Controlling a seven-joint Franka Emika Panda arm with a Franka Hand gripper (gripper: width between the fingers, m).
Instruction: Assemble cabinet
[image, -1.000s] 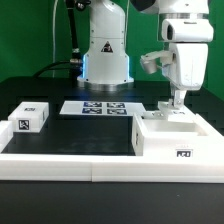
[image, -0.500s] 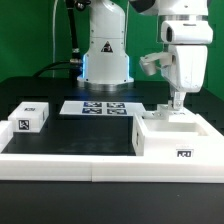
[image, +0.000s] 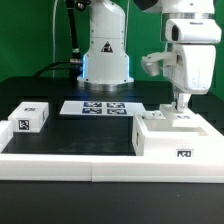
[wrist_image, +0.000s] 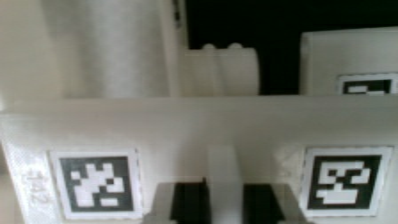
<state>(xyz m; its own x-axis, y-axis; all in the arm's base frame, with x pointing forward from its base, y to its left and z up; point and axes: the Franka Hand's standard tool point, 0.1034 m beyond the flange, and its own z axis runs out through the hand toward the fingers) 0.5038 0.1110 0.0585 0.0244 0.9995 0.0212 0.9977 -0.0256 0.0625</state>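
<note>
The cabinet (image: 176, 140), a large white box-shaped body with a tag on its front, stands at the exterior view's right. My gripper (image: 181, 106) points straight down onto its top edge. In the wrist view a separate white panel (wrist_image: 196, 125) carries two tags, and my gripper (wrist_image: 217, 206) has its dark fingers (wrist_image: 178, 206) closed on a thin white rib of that panel. A smaller white tagged panel block (image: 30, 116) lies alone at the exterior view's left, far from the gripper.
The marker board (image: 100, 107) lies flat in the middle of the black table. The white robot base (image: 105, 55) stands behind it. A white raised border (image: 60, 160) runs along the table's front edge.
The arm's wrist has shifted slightly toward the exterior view's right. The cabinet and the small panel block have hardly moved.
</note>
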